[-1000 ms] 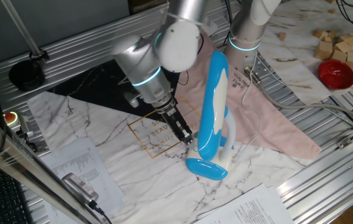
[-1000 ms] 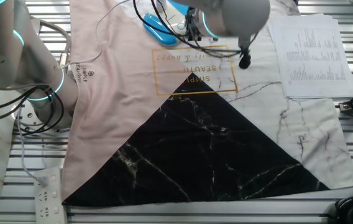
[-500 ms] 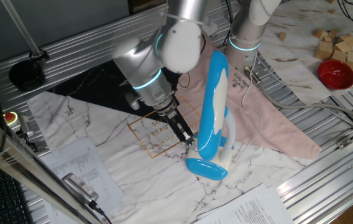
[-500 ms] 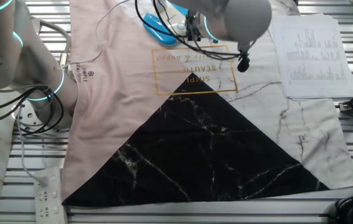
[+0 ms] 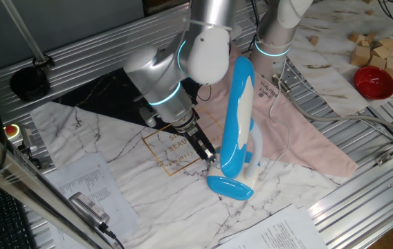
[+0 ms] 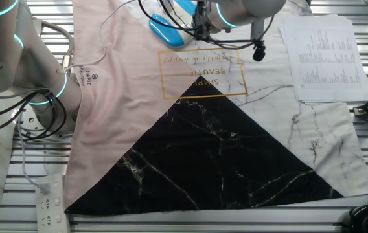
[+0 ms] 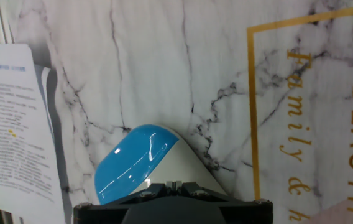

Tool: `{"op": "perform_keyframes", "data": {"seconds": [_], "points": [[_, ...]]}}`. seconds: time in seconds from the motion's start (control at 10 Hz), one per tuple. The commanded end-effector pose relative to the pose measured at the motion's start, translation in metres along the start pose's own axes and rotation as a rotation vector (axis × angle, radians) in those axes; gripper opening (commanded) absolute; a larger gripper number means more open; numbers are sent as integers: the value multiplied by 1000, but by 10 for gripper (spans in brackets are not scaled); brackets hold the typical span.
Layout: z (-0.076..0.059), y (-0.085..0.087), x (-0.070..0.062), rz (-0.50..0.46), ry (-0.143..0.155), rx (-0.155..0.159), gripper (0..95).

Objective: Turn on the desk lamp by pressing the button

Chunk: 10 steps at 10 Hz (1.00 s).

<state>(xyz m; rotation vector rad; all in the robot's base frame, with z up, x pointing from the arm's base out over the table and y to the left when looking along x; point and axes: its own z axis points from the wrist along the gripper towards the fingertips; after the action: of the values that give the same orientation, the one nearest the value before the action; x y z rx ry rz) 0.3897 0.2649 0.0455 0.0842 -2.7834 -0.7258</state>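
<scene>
Left to right in one fixed view: the pincer (image 5: 209, 156) reaches down beside the blue base of the desk lamp (image 5: 235, 117), which stands on the marble-patterned surface (image 5: 99, 138). The pincer is closed; contact with the base appears likely but is obscured.

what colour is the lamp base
Sky blue on top with white at one side, on the desk lamp; clearest in the hand view.

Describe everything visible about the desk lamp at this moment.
The desk lamp looks like glossy plastic: a long rounded sky-blue head with white trim, tilted steeply upward, a curved white neck, and a blue oval base resting on the marble-patterned cloth. No light shows. The tool sits low beside the base; contact is unclear.
</scene>
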Motion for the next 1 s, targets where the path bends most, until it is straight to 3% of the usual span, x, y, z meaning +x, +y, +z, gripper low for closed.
{"op": "perform_keyframes", "data": {"seconds": [0.1, 0.3, 1.0], "points": [[-1, -1, 1, 1, -7, -92, 0], [-1, -1, 1, -7, -8, -143, 0], [0, -1, 3, -2, 5, -197, 0]]}}
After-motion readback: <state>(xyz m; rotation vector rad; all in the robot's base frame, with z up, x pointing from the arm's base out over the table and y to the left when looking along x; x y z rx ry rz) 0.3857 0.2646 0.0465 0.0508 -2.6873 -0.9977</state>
